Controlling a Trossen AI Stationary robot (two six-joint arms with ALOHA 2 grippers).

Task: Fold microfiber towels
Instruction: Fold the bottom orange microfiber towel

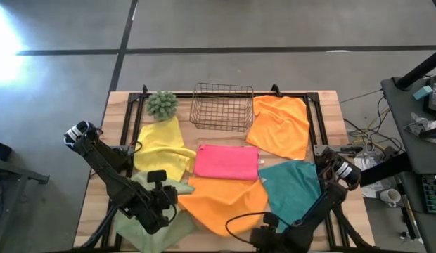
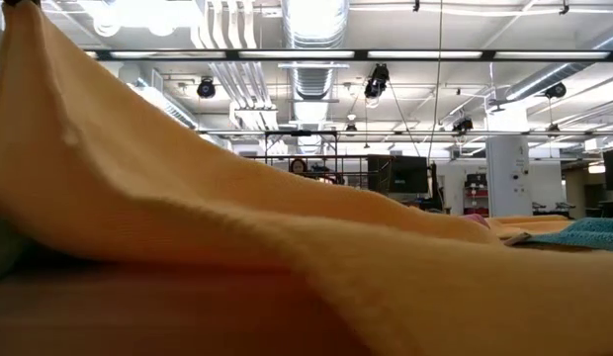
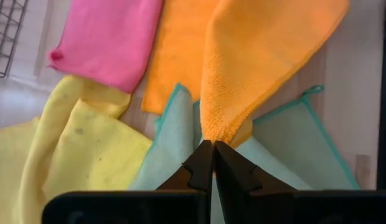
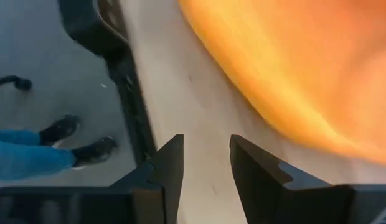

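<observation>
An orange microfiber towel lies at the front middle of the table, just in front of a folded pink towel. My left gripper is shut on the orange towel's left corner, above a pale sage green towel. My right gripper is open over bare wood by the table's near edge, beside the orange towel, with nothing between its fingers. A yellow towel, a teal towel and a second orange towel lie flat around them. My left gripper pinches the orange towel's corner between its two shut fingers, coming from above on a slant. The corner is lifted off the table. The cloth runs down from it in a fold to the part that lies on the table.
A copper wire basket and a small spiky green plant stand at the table's far side. A person's feet show on the floor beside the table's near edge. A black frame rail runs along that edge.
</observation>
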